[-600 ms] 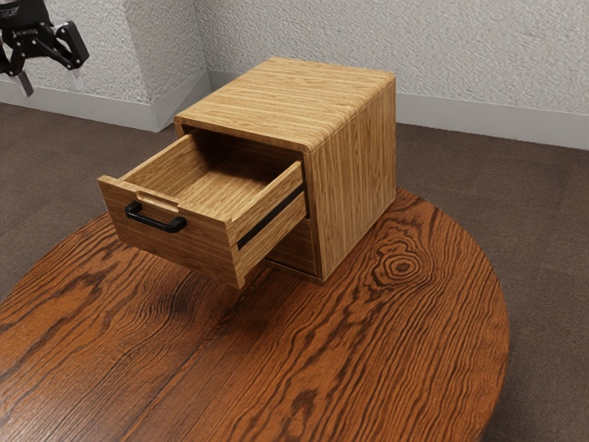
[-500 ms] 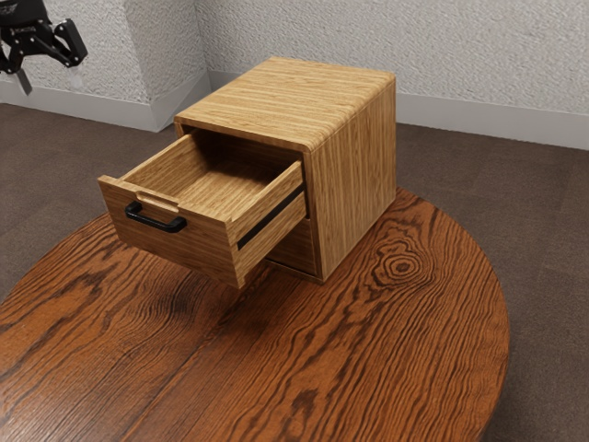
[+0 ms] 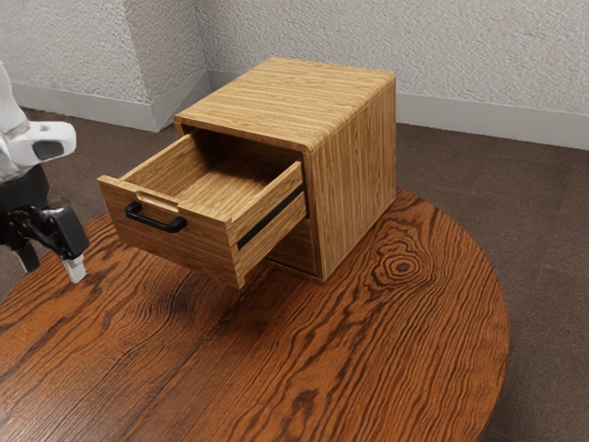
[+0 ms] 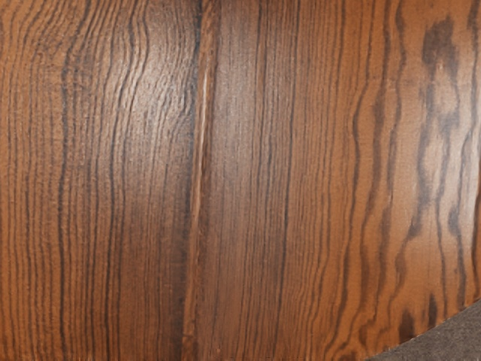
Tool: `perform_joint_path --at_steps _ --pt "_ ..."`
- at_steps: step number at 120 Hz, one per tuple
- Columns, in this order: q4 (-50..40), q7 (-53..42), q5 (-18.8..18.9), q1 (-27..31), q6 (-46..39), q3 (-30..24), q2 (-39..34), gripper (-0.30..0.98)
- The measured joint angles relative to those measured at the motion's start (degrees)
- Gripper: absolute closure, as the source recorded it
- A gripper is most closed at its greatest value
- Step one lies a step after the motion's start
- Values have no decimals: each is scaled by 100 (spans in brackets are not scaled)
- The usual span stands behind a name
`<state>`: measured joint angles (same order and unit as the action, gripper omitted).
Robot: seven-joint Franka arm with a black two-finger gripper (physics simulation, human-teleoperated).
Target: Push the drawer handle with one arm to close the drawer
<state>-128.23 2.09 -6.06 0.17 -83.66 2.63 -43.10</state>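
Gripper (image 3: pixel 52 264): set wide, at 8 o'clock from the black handle (image 3: pixel 155 222) in the exterior view. Drawer (image 3: pixel 184 251): extended from cabinet (image 3: pixel 354 175).

You see the arm (image 3: pixel 17 143) and near part of the tabletop (image 3: pixel 368 368) cut off; the open drawer (image 3: pixel 175 247) hides much of the cabinet's lower front (image 3: pixel 296 247).

Soft, even light brightens the top of the wooden cabinet (image 3: pixel 285 92). Shadow deepens inside the cabinet, toward the back of its open drawer (image 3: pixel 175 244). Before the cabinet, a soft-edged shadow dims the worktop (image 3: pixel 396 359). Pale glare glosses the worktop in the wrist view.
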Motion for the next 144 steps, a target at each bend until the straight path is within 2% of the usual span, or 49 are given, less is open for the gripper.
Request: perform_joint_path --at_steps 7,13,21,30,38,52,55,72,87,103,126,144 --pt "-808 -5 -19 197 -388 -285 -213 2" --pt "-1107 -60 91 237 -789 -375 7 2" --pt "-1238 -253 320 200 -1461 -410 515 2" --pt "-1272 -412 601 139 -2045 -420 729 2" --pt "-1305 -502 760 146 -2429 -401 742 2" --pt "-1580 -601 793 167 -2861 -307 466 2" --pt "-1597 -620 794 169 -2927 -300 431 6" --pt "-1444 -716 801 122 -3248 -177 569 44" --pt "-1374 -783 802 92 -3681 -17 979 62" --pt "-1360 -848 829 40 -3985 16 1067 71" --pt "-1411 -909 793 -113 -4154 -22 891 76" --pt "-1310 -940 785 -111 -4236 14 1259 78"
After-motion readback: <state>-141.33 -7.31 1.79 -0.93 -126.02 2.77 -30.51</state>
